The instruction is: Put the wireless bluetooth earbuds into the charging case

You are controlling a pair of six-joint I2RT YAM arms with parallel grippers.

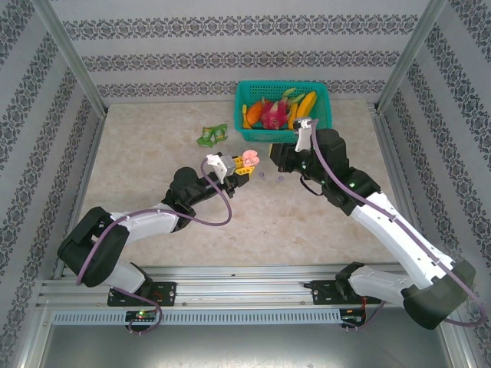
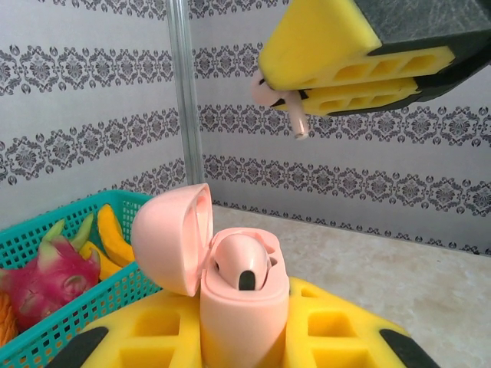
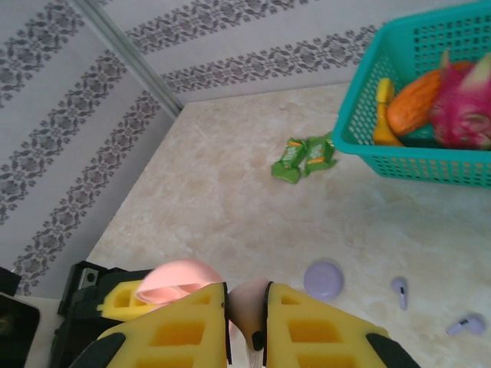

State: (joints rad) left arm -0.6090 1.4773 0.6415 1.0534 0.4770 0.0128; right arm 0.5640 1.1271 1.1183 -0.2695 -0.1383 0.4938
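Note:
My left gripper [image 2: 244, 326] is shut on the pink charging case [image 2: 244, 307], holding it upright with its lid [image 2: 165, 238] hinged open to the left. One pale pink earbud [image 2: 242, 264] sits in the case. Just above it, my right gripper [image 3: 245, 318] is shut on the second pink earbud [image 3: 247, 303], whose stem [image 2: 298, 121] hangs down below the yellow pads [image 2: 337, 61]. On the table to the right lie the closed lilac case [image 3: 324, 278] and two lilac earbuds [image 3: 400, 289] [image 3: 466, 326]. From above, my right gripper is a short gap to the right of the pink case [image 1: 250, 160].
A teal basket [image 1: 326, 115] of toy fruit stands at the back right, close behind the right wrist. Two green wrapped packets lie at the back left of the work spot. Patterned walls and metal posts close in the table.

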